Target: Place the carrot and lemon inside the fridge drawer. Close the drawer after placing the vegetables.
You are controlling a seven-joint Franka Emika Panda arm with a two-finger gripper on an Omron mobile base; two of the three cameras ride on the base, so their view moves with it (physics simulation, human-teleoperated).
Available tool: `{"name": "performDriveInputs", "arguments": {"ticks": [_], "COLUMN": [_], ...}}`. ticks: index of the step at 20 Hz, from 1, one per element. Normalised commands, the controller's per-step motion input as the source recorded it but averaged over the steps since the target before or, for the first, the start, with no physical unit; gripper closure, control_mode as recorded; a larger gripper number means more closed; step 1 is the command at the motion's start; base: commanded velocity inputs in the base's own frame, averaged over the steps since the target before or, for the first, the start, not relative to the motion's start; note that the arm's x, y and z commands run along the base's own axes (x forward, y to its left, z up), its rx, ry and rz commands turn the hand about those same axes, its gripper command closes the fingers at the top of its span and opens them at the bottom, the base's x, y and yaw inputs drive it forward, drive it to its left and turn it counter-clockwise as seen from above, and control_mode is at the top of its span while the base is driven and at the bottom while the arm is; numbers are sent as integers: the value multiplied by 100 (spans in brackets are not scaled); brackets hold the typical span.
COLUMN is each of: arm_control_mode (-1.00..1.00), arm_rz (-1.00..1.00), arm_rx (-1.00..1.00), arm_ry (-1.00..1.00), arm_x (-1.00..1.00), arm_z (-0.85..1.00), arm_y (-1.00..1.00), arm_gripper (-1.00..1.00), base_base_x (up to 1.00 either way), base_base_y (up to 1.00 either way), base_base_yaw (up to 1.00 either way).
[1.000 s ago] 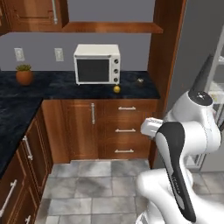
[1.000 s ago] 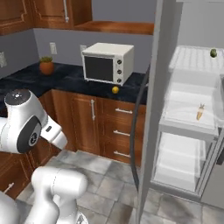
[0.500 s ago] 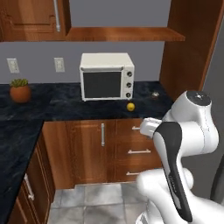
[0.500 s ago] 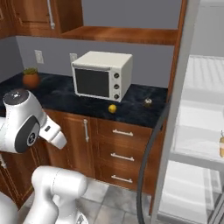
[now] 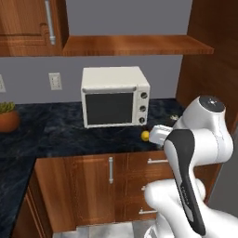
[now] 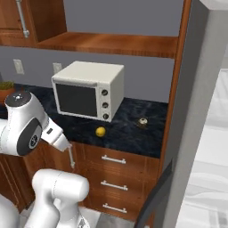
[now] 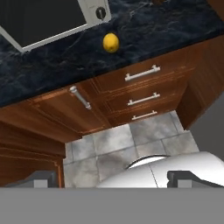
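Counter nearer than before (base moved), lemon unmoved, tool open

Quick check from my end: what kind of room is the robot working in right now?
A home kitchen, rendered in simulation. A white toaster oven sits on a dark stone counter above wooden drawers, with the lemon in front of it.
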Motion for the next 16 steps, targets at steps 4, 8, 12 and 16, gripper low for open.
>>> {"name": "performDriveInputs", "arguments": {"ticks": [4,8,12,16], "arm_control_mode": [-100,-100,-100,-100], "arm_rz": [1,3,0,1], "arm_rx": [0,0,-8,-2], "arm_ry": [5,11,22,18], "arm_x": [45,100,86,64], "arm_z": [-1,-17,-33,-74], "arm_y": [-3,-4,-7,-40], "arm_gripper": [-100,-100,-100,-100], "base_base_x": [31,0,0,0], "base_base_y": [0,0,0,0], "base_base_yaw": [0,0,0,0]}}
